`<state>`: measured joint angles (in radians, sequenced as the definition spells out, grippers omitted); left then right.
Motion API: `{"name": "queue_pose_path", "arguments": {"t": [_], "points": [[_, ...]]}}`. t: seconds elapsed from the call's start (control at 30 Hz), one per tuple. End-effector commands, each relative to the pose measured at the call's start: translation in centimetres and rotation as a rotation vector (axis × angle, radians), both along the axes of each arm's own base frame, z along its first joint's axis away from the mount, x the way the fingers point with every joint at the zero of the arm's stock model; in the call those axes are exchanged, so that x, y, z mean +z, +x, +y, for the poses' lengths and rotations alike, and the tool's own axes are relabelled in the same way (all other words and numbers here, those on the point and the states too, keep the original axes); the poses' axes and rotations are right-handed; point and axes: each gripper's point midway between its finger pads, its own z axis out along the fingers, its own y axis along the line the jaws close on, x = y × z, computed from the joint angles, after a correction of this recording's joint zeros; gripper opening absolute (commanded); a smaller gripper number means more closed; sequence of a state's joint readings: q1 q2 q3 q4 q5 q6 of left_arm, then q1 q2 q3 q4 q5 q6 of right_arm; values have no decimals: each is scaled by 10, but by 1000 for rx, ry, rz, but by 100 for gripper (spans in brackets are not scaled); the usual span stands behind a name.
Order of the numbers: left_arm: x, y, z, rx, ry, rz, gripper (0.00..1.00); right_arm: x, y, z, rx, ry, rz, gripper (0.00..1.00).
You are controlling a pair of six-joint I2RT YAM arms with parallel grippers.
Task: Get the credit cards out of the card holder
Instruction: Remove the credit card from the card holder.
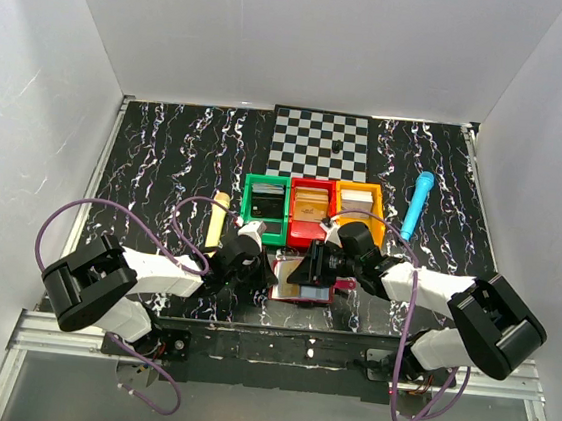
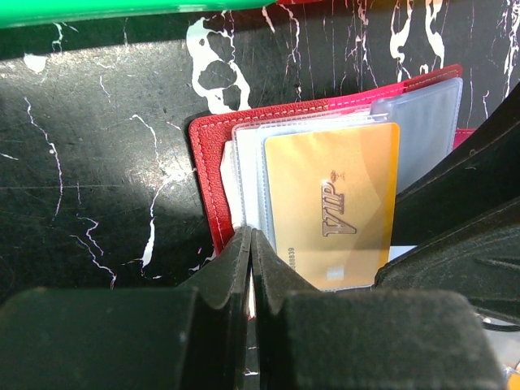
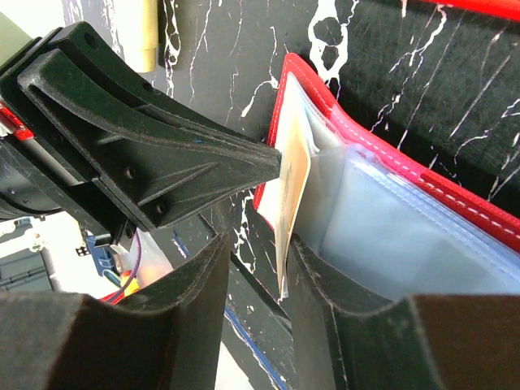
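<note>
The card holder (image 1: 304,281) lies open on the black marbled table, red-bordered with clear sleeves (image 2: 422,122). A gold VIP credit card (image 2: 333,203) sticks partly out of a sleeve. My left gripper (image 2: 250,236) is shut, pinching the holder's left edge by the sleeves; its fingers (image 3: 162,154) show from the side in the right wrist view. My right gripper (image 3: 258,244) is open and straddles the gold card's (image 3: 294,179) free edge. The card rests against one finger, with a gap to the other. From above, both grippers (image 1: 277,268) (image 1: 307,271) meet over the holder.
Green (image 1: 265,204), red (image 1: 308,208) and orange (image 1: 357,206) bins stand in a row just behind the holder. A chessboard (image 1: 320,142) lies further back. A blue marker (image 1: 417,205) is at the right and a pale stick (image 1: 218,219) at the left.
</note>
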<state>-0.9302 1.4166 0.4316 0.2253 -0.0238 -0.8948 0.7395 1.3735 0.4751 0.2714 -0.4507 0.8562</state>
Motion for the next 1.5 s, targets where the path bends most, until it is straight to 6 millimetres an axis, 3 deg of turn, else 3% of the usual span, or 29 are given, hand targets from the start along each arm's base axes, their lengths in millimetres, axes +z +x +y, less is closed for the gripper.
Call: {"name": "queue_pose_path", "arguments": {"t": [0.0,1.47], "points": [[-35,-16,24,7,129,77,0,17,6,3,7,38,-56,41],[-49,-20,30,15,156,113,0,18,6,-20,-32,11,-76,24]]}}
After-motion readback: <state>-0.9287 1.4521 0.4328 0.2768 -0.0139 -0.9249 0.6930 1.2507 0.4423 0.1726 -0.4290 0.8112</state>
